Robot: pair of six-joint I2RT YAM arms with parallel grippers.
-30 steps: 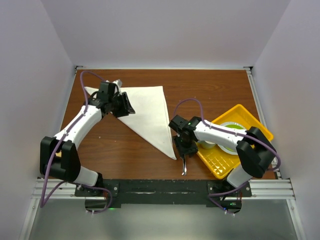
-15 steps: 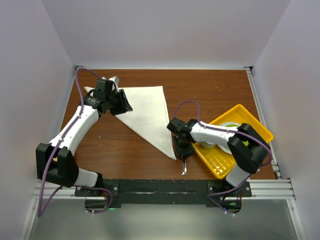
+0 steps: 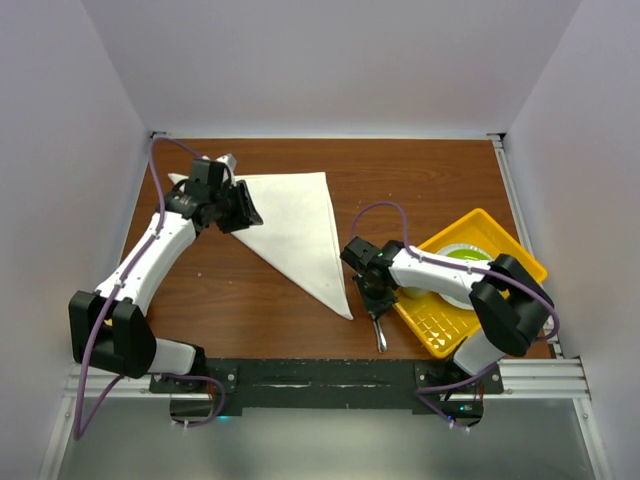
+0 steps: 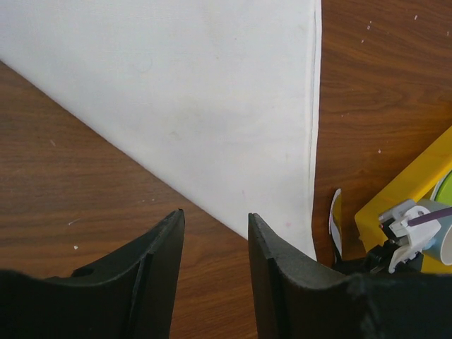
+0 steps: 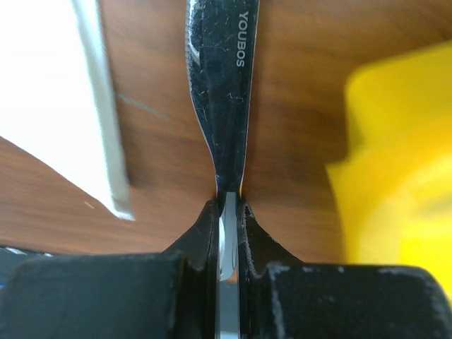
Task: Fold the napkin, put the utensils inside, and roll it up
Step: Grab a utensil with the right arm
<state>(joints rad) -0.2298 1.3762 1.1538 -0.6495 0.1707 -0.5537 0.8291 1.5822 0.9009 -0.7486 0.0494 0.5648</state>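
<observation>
The white napkin [image 3: 290, 228] lies folded into a triangle on the brown table, its point toward the front; it fills the top of the left wrist view [image 4: 191, 99] and shows at the left of the right wrist view [image 5: 49, 106]. A slim silver knife [image 3: 379, 331] sits between the napkin's tip and the yellow tray. My right gripper [image 3: 374, 297] is shut on the knife [image 5: 223, 78], pinching its narrow neck. My left gripper [image 3: 243, 208] hovers open and empty over the napkin's left part, with its fingers [image 4: 159, 268] above bare wood.
A yellow tray [image 3: 440, 322] at the front right holds a white-and-green dish [image 3: 462, 262]. The tray's corner [image 4: 409, 191] shows in the left wrist view and its blurred edge [image 5: 395, 169] lies right of the knife. White walls surround the table.
My right gripper has closed onto the knife, whose free end has swung slightly rightward toward the tray. My left gripper shifted a little toward the back left over the napkin and stays open.
</observation>
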